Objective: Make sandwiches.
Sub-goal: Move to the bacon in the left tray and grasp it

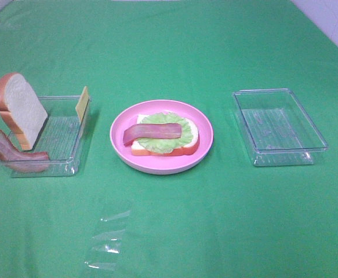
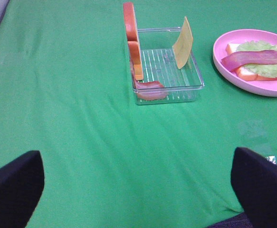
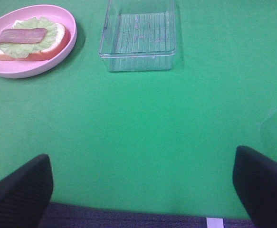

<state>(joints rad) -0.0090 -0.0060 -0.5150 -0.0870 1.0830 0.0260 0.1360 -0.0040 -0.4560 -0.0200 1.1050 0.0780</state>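
On the pink plate (image 1: pixel 114 138) a bread slice (image 1: pixel 163 152) lies flat with a ruffled lettuce leaf (image 1: pixel 170 119) and one bacon strip (image 1: pixel 151 132) on top. In the left clear tray (image 1: pixel 58 166) a second bread slice (image 1: pixel 19 110) stands on edge, another bacon strip (image 1: pixel 15 153) leans over the near corner, and a yellow cheese square (image 1: pixel 83 104) rests against the right wall. Neither arm shows in the high view. My left gripper (image 2: pixel 138 190) is open and empty, well short of that tray (image 2: pixel 176 92). My right gripper (image 3: pixel 140 190) is open too, over bare cloth.
An empty clear tray (image 1: pixel 284 156) sits right of the plate, also seen in the right wrist view as the tray (image 3: pixel 138 61). A crumpled piece of clear film (image 1: pixel 108 237) lies on the green cloth near the front left. The cloth ends at pale edges in the far corners.
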